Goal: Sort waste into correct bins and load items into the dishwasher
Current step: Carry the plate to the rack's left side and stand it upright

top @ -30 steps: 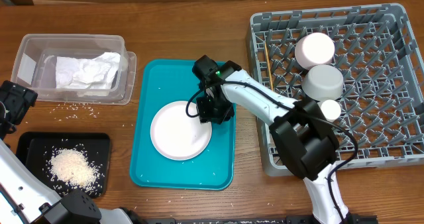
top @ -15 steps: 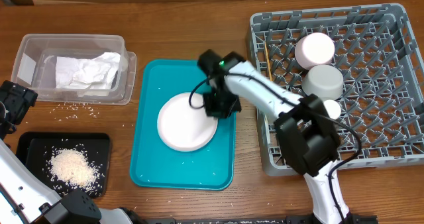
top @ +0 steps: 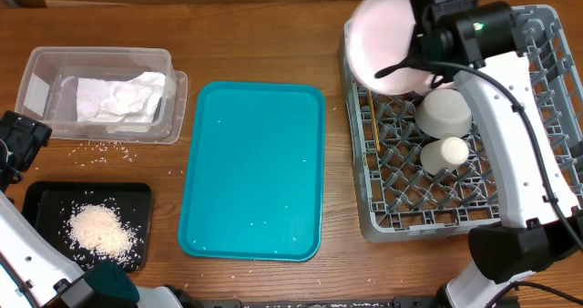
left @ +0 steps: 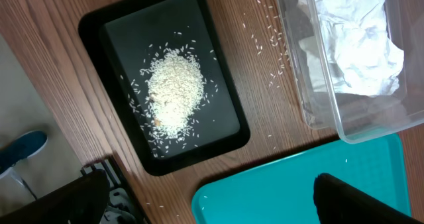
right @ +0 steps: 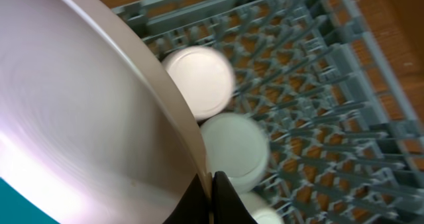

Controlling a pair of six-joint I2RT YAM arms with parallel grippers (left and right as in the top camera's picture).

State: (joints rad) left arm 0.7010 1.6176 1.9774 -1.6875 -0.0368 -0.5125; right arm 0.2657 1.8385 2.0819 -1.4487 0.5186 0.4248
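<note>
My right gripper (right: 211, 184) is shut on the rim of the large pinkish-white plate (top: 387, 39), which hangs tilted above the far left corner of the grey dish rack (top: 510, 208). In the rack sit the grey-green bowl (top: 444, 112), the small white cup (top: 444, 153) and the chopsticks (top: 373, 126). The plate (right: 79, 118) hides the pink bowl from overhead; it shows upside down in the right wrist view (right: 199, 81). My left gripper (left: 205, 204) hangs open and empty over the near left of the table. White napkins (top: 118, 97) lie in the clear tub (top: 36, 71). Rice (top: 98, 228) is heaped in the black tray (top: 41, 199).
The teal tray (top: 255, 162) lies bare in the middle of the table. Stray rice grains (top: 109, 147) dot the wood between the tub and the black tray. The table's near edge runs just below the black tray and the rack.
The right gripper closed on the plate's rim, lifted it off the teal tray and carried it up and right, over the rack. The left arm has not moved.
</note>
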